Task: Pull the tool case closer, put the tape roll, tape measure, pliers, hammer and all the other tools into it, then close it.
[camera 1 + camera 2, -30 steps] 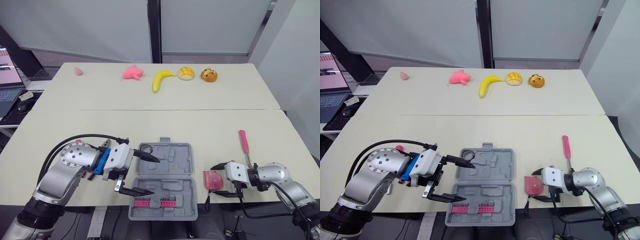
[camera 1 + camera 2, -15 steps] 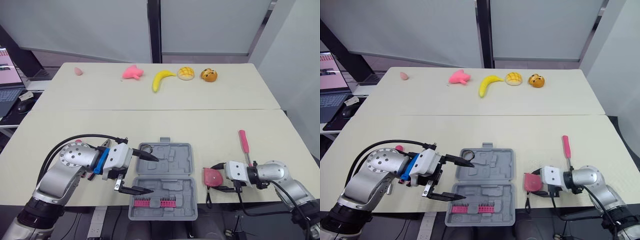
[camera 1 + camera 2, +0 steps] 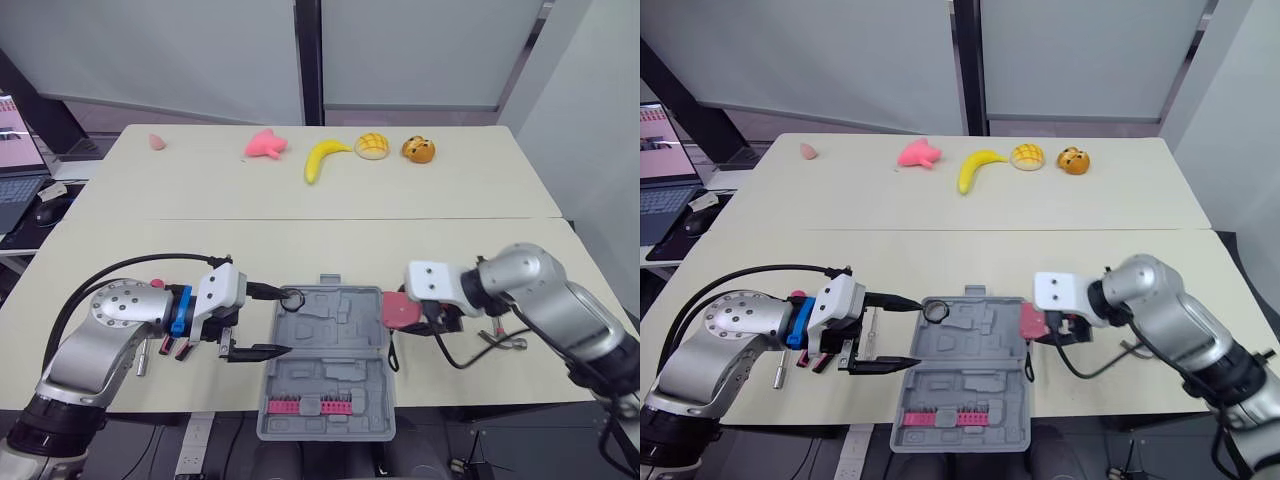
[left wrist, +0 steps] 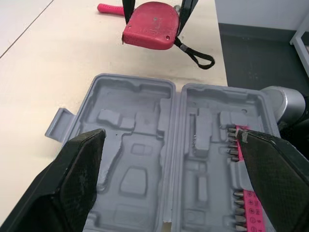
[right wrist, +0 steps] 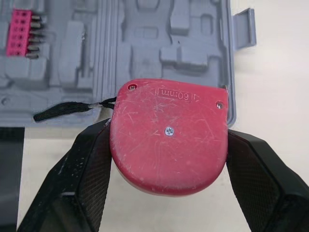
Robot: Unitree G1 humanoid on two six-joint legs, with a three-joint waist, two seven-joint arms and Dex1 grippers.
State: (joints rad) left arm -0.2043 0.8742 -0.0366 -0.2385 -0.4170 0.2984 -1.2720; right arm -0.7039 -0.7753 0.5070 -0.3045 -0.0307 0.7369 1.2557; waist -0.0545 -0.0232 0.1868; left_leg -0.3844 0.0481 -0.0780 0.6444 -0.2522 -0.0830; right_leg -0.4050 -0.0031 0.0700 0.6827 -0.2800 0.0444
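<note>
Above the table (image 3: 300,250), the right tool (image 3: 425,312) clamps the tape measure (image 3: 397,311) beside the open tool case (image 3: 330,350); it likely needs lowering inside. The left tool (image 3: 287,321) is spread apart.

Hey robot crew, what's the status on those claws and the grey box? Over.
Left gripper open at tool case left edge. Right gripper shut on tape measure, at the case's right edge. Strap dangling.

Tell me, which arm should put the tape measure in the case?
Right. The right gripper holds the tape measure by the right edge of the case; the left gripper is open and empty at its left.
</note>
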